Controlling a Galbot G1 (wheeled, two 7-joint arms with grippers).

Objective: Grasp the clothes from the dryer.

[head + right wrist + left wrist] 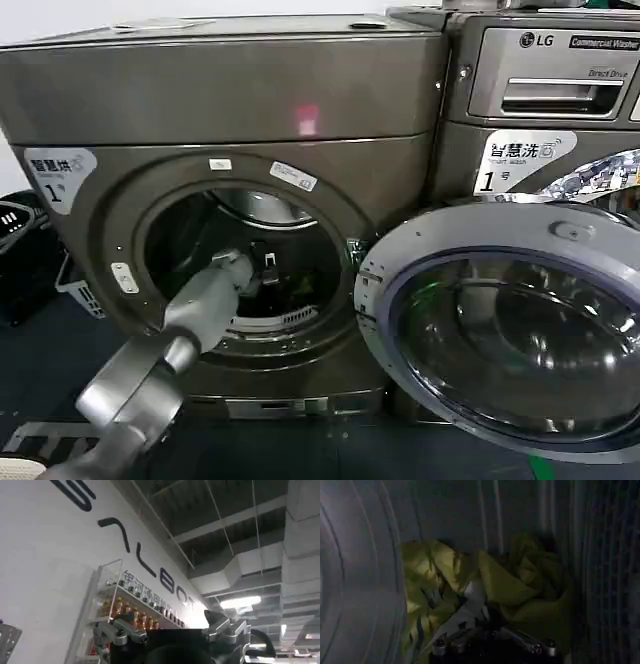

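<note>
the left gripper (492,630) is deep in the dryer (220,120), jaws shut against the clothes (520,590) heaped on the drum floor — they might be pinching just a thin fold that slips free on withdrawal.

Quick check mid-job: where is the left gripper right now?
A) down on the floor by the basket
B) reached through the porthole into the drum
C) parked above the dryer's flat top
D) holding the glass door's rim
B: the left gripper is inside the dryer drum, with the clothes right before it.
</note>
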